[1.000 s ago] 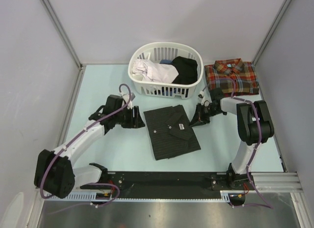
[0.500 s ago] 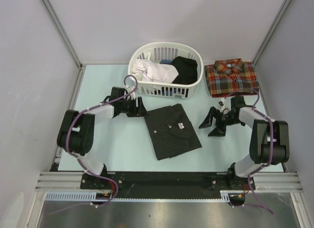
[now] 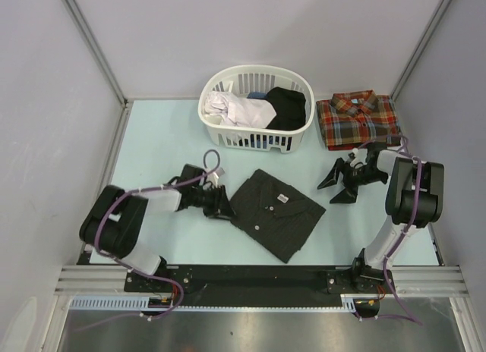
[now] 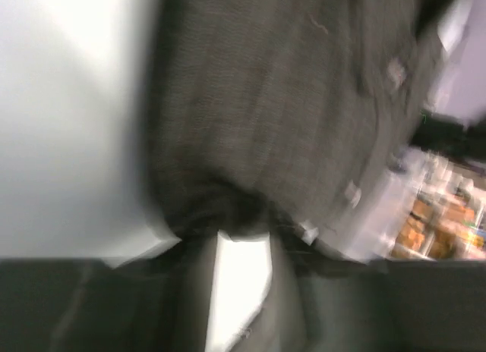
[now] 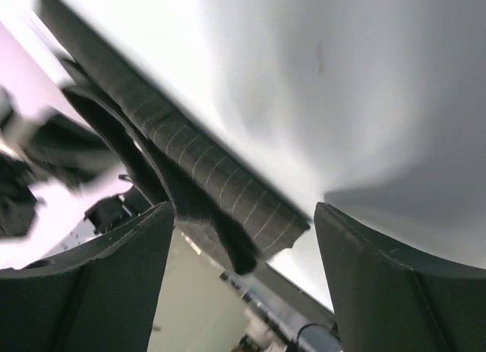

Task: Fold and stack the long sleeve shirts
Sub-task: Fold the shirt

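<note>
Left end effector (image 3: 222, 208) is down on the tabletop (image 3: 159, 139) at the left corner of the pinstripe shirt (image 3: 277, 215). Its jaws are narrow, with cloth bunched between the tips in my wrist view, though that view is blurred. The shirt is folded, collar and buttons up, lying diagonally mid-tabletop in front of the laundry basket (image 3: 250, 139). Right end effector (image 3: 326, 194) is spread wide, holding nothing, right of that shirt and near the plaid flannel shirt (image 3: 358, 118), which is folded at the far right corner. The basket holds white and black clothes (image 3: 247, 109).
</note>
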Controlling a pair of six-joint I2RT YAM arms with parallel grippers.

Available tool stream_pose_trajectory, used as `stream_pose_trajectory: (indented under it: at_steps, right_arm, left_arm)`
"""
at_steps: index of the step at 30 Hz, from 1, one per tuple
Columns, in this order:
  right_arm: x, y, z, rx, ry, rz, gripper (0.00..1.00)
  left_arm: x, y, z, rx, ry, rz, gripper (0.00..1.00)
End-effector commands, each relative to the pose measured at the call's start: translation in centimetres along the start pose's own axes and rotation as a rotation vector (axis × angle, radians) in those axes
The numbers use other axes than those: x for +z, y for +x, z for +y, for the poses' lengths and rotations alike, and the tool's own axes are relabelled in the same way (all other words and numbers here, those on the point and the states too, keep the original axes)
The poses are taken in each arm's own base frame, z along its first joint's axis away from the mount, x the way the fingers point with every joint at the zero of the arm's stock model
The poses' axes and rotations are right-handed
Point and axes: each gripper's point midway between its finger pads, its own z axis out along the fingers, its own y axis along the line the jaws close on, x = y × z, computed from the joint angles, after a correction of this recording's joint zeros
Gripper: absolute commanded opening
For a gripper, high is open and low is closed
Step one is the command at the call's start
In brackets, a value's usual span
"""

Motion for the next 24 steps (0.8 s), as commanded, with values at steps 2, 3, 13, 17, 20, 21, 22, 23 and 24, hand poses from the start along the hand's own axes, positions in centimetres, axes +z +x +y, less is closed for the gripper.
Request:
stream_pose_trajectory:
  at_steps: [2, 3, 13, 17, 20, 21, 22, 23, 24]
  right_arm:
    - [-1.8, -0.3, -0.8, -0.020, 0.024, 0.005, 0.79]
    - [-1.8, 0.1, -1.0, -0.020, 0.025, 0.012, 0.78]
    - [1.0, 2.7, -0.5, -0.082, -0.008, 0.083, 0.45]
    - [2.9, 1.6, 0.6, -0.146, 0.005, 0.125, 0.05]
    - [4.4, -1.1, 1.1, -0.180, 0.025, 0.082, 0.00]
    - [5.0, -2.3, 1.5, -0.217, 0.028, 0.052, 0.00]
    - [5.7, -3.5, 2.2, -0.237, 0.023, 0.042, 0.00]
    - [5.9, -4.5, 2.5, -0.263, 0.032, 0.028, 0.00]
    - [6.6, -4.8, 3.3, -0.305, 0.039, 0.026, 0.00]
  left_arm:
    - [-1.8, 5.5, -6.1, -0.119, 0.143, 0.124, 0.61]
    - [-2.3, 5.2, -6.5, -0.081, 0.149, 0.125, 0.63]
    - [-6.8, -3.7, -3.5, 0.226, -0.025, -0.207, 0.69]
    - [-5.4, -2.5, -1.8, 0.129, -0.039, -0.144, 0.64]
    - [-5.1, -1.0, -1.8, 0.054, -0.011, -0.140, 0.64]
    - [-4.7, 0.5, -1.5, 0.026, -0.001, -0.115, 0.65]
    - [-4.5, 1.1, -1.6, 0.015, 0.007, -0.113, 0.66]
    - [-4.3, 2.2, -1.6, -0.024, 0.018, -0.109, 0.67]
    - [-3.9, 3.2, -1.9, -0.025, 0.027, -0.091, 0.67]
